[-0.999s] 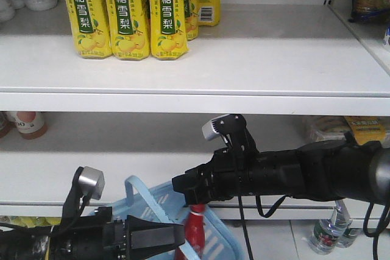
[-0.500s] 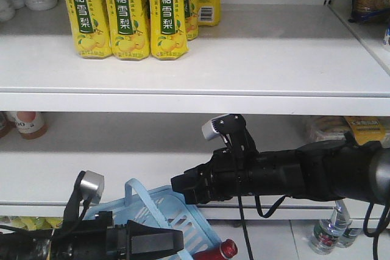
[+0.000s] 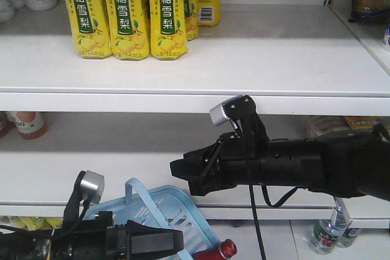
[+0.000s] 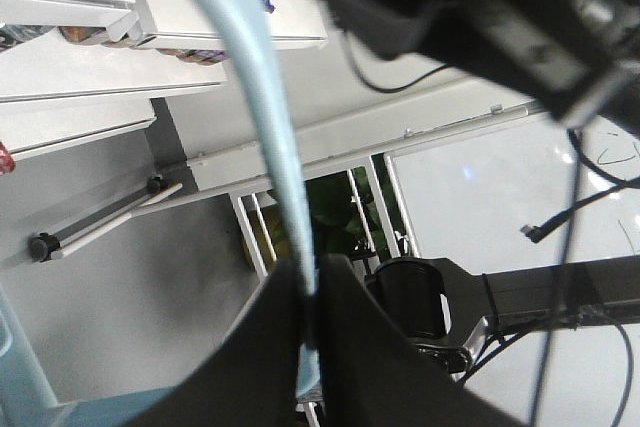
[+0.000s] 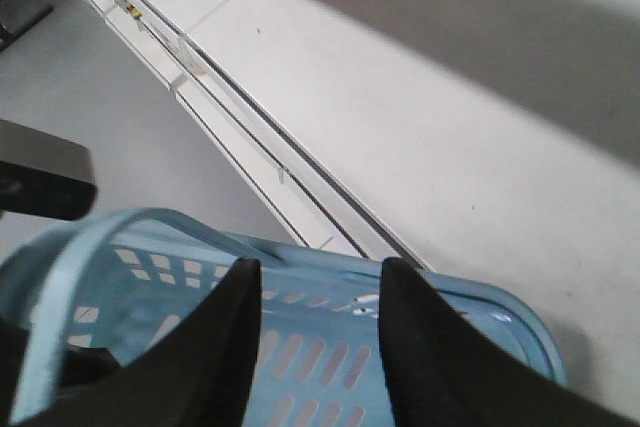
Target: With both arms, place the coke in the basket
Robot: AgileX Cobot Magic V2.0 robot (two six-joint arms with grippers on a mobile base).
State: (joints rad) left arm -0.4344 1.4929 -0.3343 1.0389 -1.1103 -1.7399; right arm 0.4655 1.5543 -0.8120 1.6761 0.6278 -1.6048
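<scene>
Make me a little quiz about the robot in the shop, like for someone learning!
1. True or false: the right arm's black fingers are squeezing a yellow carton.
2. What do the left arm's black fingers clamp? A) the hoop handle of the light blue plastic shopping basket; B) a red can; C) a shelf edge.
3. What colour are the tall drink cartons on the top white shelf?

Key: 1 false, they are apart and empty; 2 A; 3 yellow.
</scene>
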